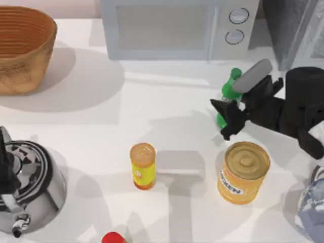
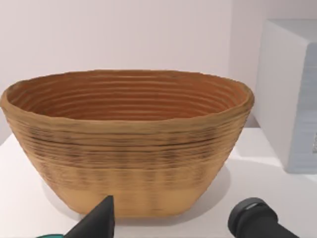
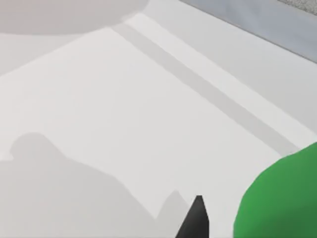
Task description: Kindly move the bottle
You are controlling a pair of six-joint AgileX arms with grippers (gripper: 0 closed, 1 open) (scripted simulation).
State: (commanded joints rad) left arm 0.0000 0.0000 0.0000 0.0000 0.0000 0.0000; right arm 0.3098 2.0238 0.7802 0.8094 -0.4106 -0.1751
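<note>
Nearest the top camera: red-capped item (image 1: 113, 238) at the near edge, cut off, can't tell what it is. Kettle (image 1: 25, 190) near-left, yellow cylinder with tan lid (image 1: 143, 166) centre-near, tin can (image 1: 243, 172) right of it.

Bottle (image 1: 229, 91) stands on the right half of the table, in front of the microwave (image 1: 177, 28), far side of the tin can. My right gripper (image 1: 228, 117) is at it, fingers dark against the green body. In the right wrist view the bottle (image 3: 280, 198) sits just beside one fingertip (image 3: 195, 220); whether the jaws are apart, together or clamped on it, I can't tell.

Left gripper (image 2: 173, 223) is parked at the far left facing the wicker basket (image 2: 126, 144); its fingers look spread, nothing between them.

Handling, my judgement:
- Slim plastic bottle, likely light, walls give under squeeze.
- Smooth round body, probably slippery; tall and narrow, so tips easily if nudged off-centre.
- Best hold: mid-body, around the label band, fingers on opposite sides, axis upright. Avoid the neck: lever arm, swings.

Hard to read:
- Bottle's middle is partly behind the right arm in the top view; cap and shoulder show, label doesn't.
- Contact between finger and bottle not confirmable.
- Something pale at the near-right edge (image 1: 311, 205), cut off, unidentifiable.
</note>
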